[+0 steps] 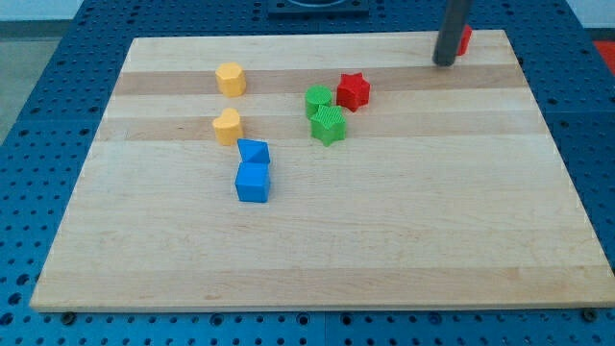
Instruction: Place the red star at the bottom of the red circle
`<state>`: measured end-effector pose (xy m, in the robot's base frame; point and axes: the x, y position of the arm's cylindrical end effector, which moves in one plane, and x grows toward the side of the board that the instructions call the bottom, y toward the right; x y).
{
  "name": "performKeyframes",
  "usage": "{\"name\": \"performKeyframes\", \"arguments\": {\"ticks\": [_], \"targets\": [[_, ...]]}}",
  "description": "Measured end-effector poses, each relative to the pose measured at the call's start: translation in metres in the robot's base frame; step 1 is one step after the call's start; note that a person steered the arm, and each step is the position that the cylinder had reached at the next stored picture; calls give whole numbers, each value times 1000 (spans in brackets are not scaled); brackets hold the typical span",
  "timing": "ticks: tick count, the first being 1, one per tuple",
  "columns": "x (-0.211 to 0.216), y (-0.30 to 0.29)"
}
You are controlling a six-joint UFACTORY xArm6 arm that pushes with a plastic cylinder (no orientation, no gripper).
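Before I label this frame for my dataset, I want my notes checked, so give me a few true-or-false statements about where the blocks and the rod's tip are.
1. My tip is at the view's top right, next to a red block that the rod partly hides. True.
2. The red star touches that red block. False: they lie well apart, the star to the view's left and lower.
3. The two green blocks sit close together just left of the red star. True.
4. The two blue blocks lie at the view's top edge. False: they lie near the board's middle, below the yellow blocks.
5. My tip is pushing the red star. False: it is far to the star's right.
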<state>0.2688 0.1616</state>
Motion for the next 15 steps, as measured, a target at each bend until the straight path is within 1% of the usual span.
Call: {"name": "performKeyframes", "arguments": {"ticks": [2, 3, 4, 5, 7, 9, 10, 11, 13, 14, 15], "targets": [[6, -135], [25, -189], [64, -203], [67, -193], [61, -135], [32, -76], [36, -50], [59, -42], [126, -40], [125, -21], [112, -8]]}}
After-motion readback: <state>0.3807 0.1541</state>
